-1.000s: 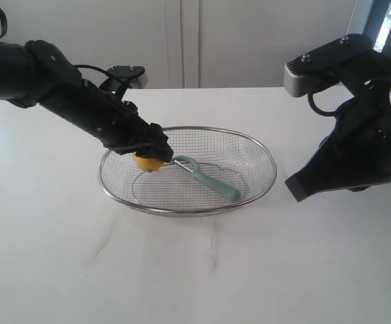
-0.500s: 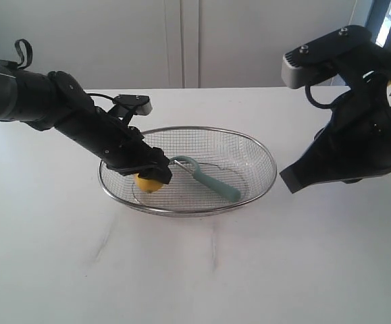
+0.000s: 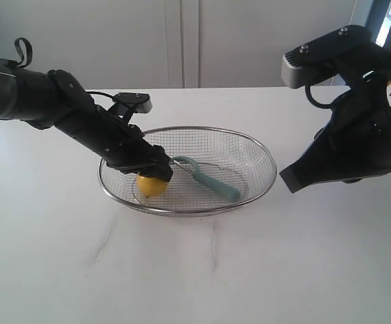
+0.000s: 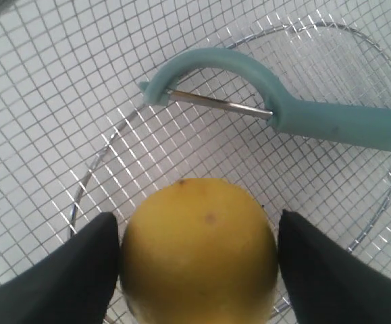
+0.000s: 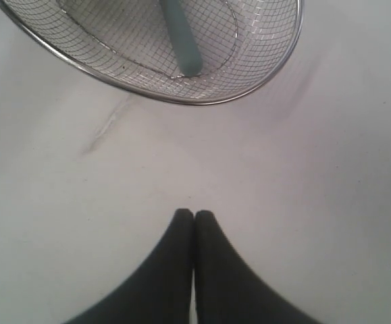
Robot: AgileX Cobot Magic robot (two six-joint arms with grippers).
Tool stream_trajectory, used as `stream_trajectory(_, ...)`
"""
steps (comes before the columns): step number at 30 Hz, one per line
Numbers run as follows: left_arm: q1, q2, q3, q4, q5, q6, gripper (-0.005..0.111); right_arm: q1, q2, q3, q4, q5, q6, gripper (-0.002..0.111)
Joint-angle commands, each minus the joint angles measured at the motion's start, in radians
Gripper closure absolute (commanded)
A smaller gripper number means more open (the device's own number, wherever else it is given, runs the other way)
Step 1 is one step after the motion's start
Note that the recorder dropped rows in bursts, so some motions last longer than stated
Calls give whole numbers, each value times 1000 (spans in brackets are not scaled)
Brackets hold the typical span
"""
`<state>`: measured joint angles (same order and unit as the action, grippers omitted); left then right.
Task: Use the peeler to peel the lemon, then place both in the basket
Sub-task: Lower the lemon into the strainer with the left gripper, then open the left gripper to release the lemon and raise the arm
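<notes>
The yellow lemon rests on the mesh floor of the silver wire basket. My left gripper reaches down into the basket, and its black fingers flank the lemon with a thin gap on each side, so it is open. The teal peeler lies in the basket just beyond the lemon, its blade end nearest the fruit. My right gripper is shut and empty, hovering over bare table beside the basket rim. The peeler handle lies on the mesh.
The basket stands in the middle of a white table. The bulky right arm hangs above the table to the right of the basket. A white wall runs behind the table's far edge.
The left arm lowered the lemon down onto the mesh floor. Its fingers have eased slightly apart. The right arm shifted a little, then held still.
</notes>
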<state>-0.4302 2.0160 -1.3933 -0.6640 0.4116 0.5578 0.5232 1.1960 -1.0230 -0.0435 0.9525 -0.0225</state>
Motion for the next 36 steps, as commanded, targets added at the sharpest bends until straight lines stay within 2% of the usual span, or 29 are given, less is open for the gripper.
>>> stream_trajectory(1,-2,-4,-4,-15,14,-5,37,-5,-7,-2,0,-12,0,108)
stream_trajectory(10,-2,-57,-22,1,6,-5,37,-5,-7,-2,0,-12,0,108)
stream_trajectory(20,-2,-200,-33,109,12,-50,38,-5,-7,-2,0,-12,0,108)
stream_trajectory(24,-2,-272,-33,173,67,-95,54,-5,-7,-2,0,-12,0,108)
stream_trajectory(29,-2,-377,-33,319,190,-181,89,-5,-7,-2,0,-12,0,108)
stream_trajectory(31,-2,-423,-33,397,243,-232,106,-5,-7,-2,0,-12,0,108)
stream_trajectory(36,-2,-539,-26,472,351,-297,107,-5,-7,-2,0,-14,0,108)
